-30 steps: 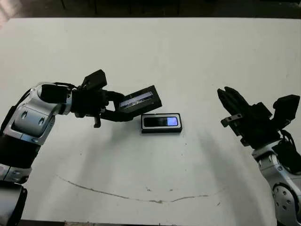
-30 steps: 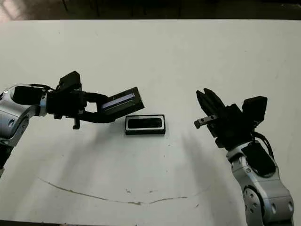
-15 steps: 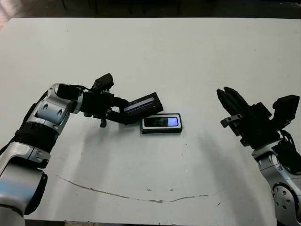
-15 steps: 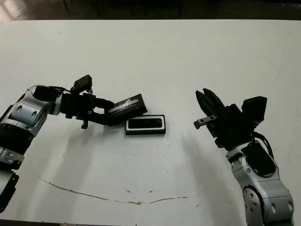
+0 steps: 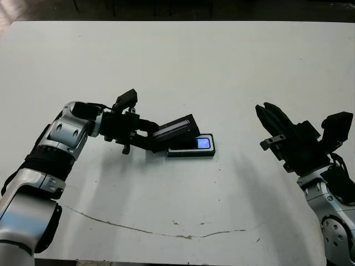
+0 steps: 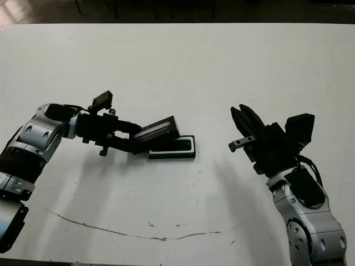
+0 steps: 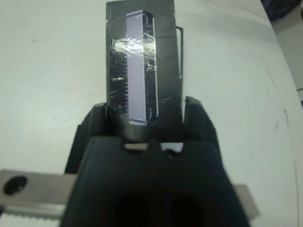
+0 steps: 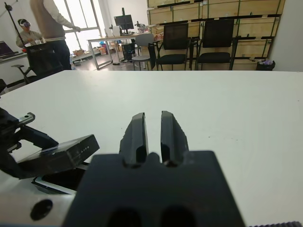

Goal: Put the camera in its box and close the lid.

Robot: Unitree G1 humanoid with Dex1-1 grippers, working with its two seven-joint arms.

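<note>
left gripper (image 5: 145,138) pinches lid (image 5: 176,127) by one short end, lid tilted over left part of box (image 5: 206,152), centre of frame. camera (image 5: 203,143) lies in box, only bluish end showing. right gripper (image 6: 244,128) idle, right of frame, well apart, fingers near together, holding nothing. risk: lid lands skewed, catches box rim or pushes box along white table (image 5: 233,66) since nothing braces it. left wrist view shows silvery stripe full length; right wrist view shows gap under raised lid edge.
</note>
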